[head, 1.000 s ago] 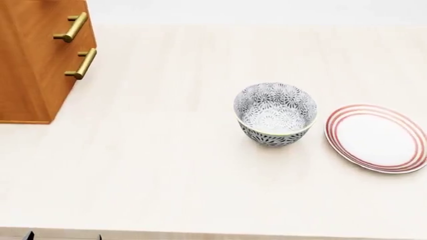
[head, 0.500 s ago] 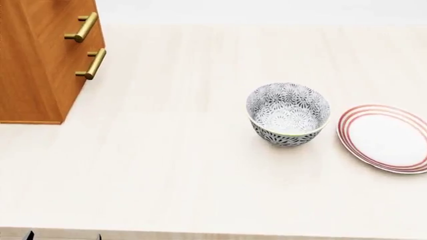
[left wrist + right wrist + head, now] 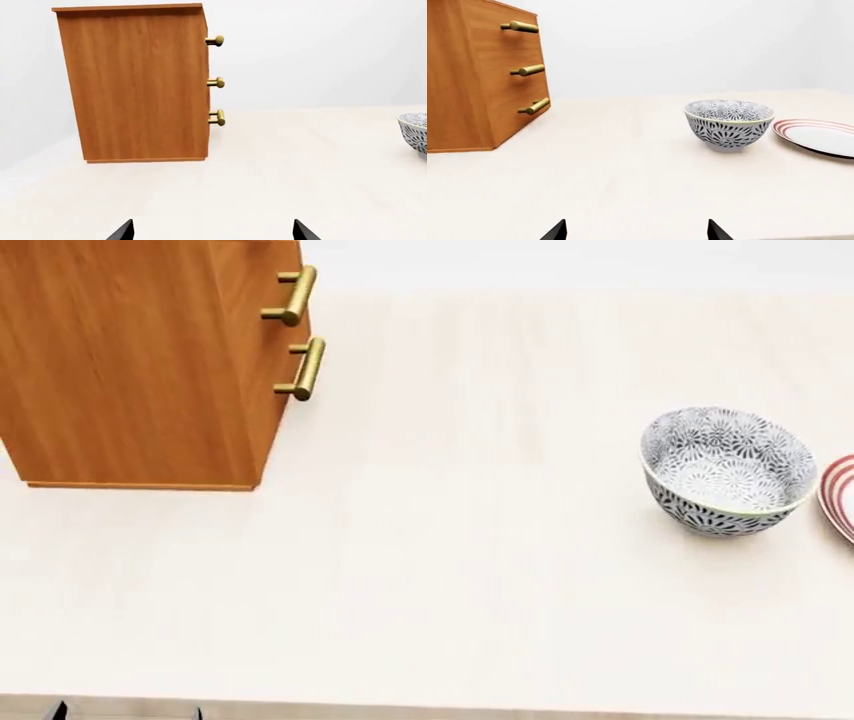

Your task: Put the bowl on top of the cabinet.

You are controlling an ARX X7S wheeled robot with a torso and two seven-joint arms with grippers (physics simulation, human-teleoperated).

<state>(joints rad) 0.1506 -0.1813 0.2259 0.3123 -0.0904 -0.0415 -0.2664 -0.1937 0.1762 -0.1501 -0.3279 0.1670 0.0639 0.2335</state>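
The bowl (image 3: 727, 470), white with a dense grey-black floral pattern, stands upright on the pale table at the right of the head view. It also shows in the right wrist view as the bowl (image 3: 729, 124), and at the frame edge of the left wrist view as the bowl (image 3: 415, 132). The orange-brown cabinet (image 3: 134, 360) with brass bar handles stands at the back left, well apart from the bowl. My left gripper (image 3: 213, 232) is open and empty, facing the cabinet (image 3: 140, 82). My right gripper (image 3: 636, 231) is open and empty, short of the bowl. Only the tips of my left gripper's fingers show in the head view, at the bottom left edge.
A flat white plate with red rings (image 3: 817, 136) lies just right of the bowl, cut off at the edge as the plate (image 3: 845, 495) in the head view. The table's front edge (image 3: 427, 705) runs along the bottom of the head view.
The head view has swung left: cabinet, bowl and plate all slid to the right in it, and the plate is now nearly out of frame. Nothing on the table has moved.
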